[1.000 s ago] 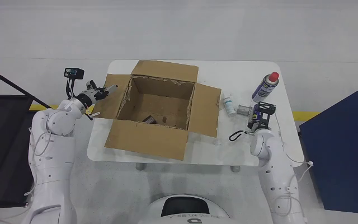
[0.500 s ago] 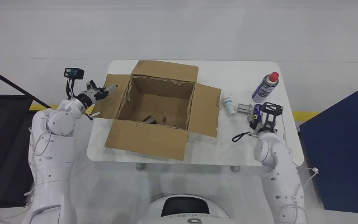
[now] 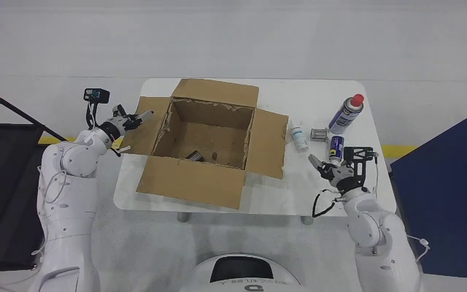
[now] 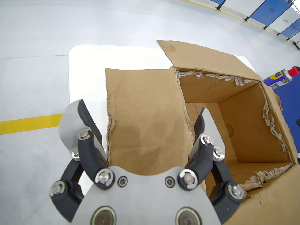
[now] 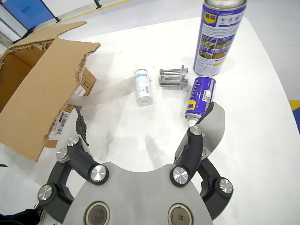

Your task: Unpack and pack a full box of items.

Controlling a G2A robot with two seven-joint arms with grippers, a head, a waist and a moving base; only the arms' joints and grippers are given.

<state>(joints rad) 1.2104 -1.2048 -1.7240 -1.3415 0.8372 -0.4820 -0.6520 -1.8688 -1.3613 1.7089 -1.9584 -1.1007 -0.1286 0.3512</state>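
Note:
An open cardboard box (image 3: 208, 139) stands mid-table with a small dark item (image 3: 195, 155) on its floor. To its right lie a white bottle (image 3: 298, 136), a grey metal cage part (image 3: 319, 134) and a small blue can (image 3: 335, 148); a tall blue spray can (image 3: 346, 113) with a red cap stands upright behind them. My right gripper (image 5: 146, 111) is open and empty, just short of the small blue can (image 5: 200, 97), which lies on its side. My left gripper (image 4: 141, 108) is open above the box's left flap (image 4: 145, 108), holding nothing.
The box's right flap (image 5: 42, 87) hangs out toward the white bottle (image 5: 143, 87). Bare white table (image 5: 246, 122) stretches right of the cans to the rounded edge. Blue partition panels stand in the room behind.
My right gripper has drawn back from the small blue can toward the table's front edge, leaving the can lying on the table. The left arm has not moved.

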